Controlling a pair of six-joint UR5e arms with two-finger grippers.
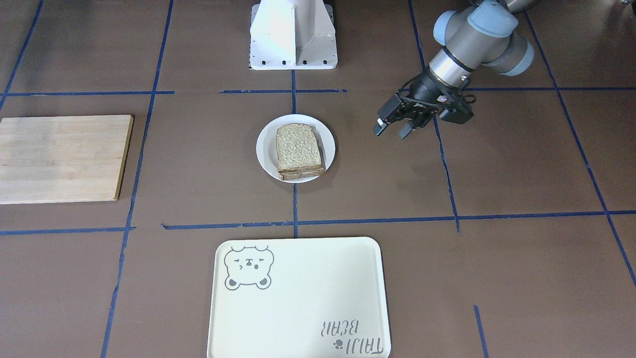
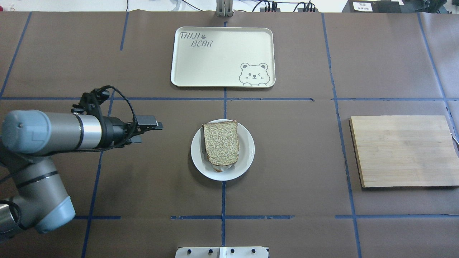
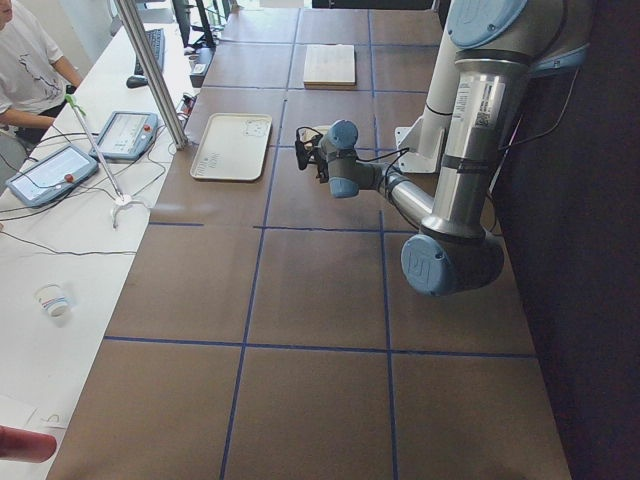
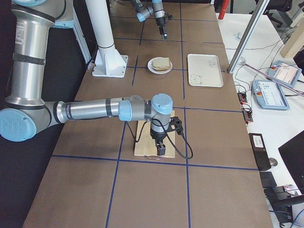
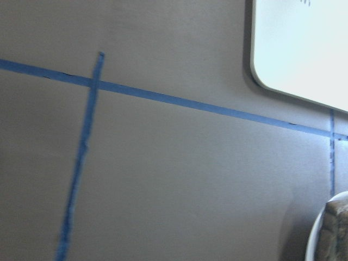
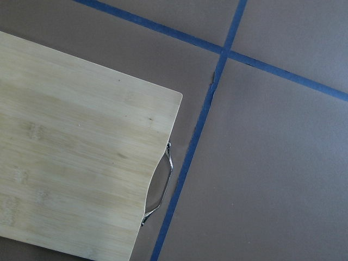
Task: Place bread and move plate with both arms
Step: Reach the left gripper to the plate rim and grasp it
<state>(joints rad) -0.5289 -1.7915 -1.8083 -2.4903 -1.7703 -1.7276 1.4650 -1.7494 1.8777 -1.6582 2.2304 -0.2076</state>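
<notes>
The bread (image 1: 298,146) lies on the plate (image 1: 265,149) midway between the desk (image 1: 521,169) edges; the left gripper (image 1: 392,132) hangs nearby, parted, empty; the right gripper (image 4: 161,149), over the board, is also empty, but whether parted, I cannot tell.

Bright, even light; faint shadow beside plate (image 1: 266,149).

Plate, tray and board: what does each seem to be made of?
The plate: smooth plain white, likely ceramic or melamine. The tray: matte cream with a printed bear, probably plastic. The board: pale wood with strip grain, possibly bamboo.
</notes>
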